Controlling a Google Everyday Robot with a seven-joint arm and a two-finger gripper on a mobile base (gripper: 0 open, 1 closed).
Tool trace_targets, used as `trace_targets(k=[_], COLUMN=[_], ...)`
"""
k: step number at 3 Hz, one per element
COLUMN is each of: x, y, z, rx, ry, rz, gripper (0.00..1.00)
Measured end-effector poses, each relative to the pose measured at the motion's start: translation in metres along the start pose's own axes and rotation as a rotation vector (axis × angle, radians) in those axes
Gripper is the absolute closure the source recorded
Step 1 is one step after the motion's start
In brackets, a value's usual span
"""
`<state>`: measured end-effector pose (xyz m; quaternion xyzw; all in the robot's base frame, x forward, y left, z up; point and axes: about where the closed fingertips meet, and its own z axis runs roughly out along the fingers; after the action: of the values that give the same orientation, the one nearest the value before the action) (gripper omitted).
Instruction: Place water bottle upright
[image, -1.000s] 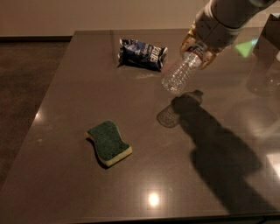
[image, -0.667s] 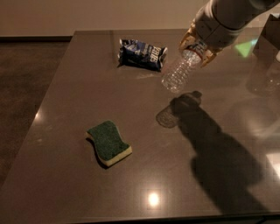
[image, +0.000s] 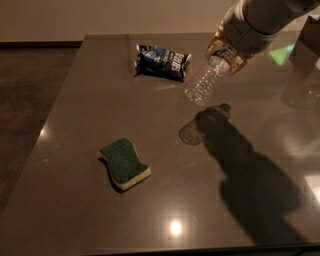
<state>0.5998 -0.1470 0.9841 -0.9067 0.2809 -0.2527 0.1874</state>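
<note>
The clear ribbed water bottle (image: 204, 81) hangs tilted in the air above the dark table (image: 90, 100), its base pointing down and left and its neck up and right. My gripper (image: 223, 52) is at the upper right and is shut on the bottle's neck end, which hides the cap. The bottle's shadow falls on the table just below it.
A dark blue snack bag (image: 162, 61) lies on the table to the left of the bottle. A green and yellow sponge (image: 123, 164) lies at the front left. The arm's large shadow covers the right side of the table.
The gripper and bottle have stayed nearly in place; the bottle hangs at about the same tilt and height.
</note>
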Motion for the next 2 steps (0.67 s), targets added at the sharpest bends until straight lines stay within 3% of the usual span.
trace_targets(k=[2], x=[-0.0037], y=[-0.0149], z=[-0.0002], rx=[0.159], ry=[-0.037], rz=[-0.206], gripper=[1.0])
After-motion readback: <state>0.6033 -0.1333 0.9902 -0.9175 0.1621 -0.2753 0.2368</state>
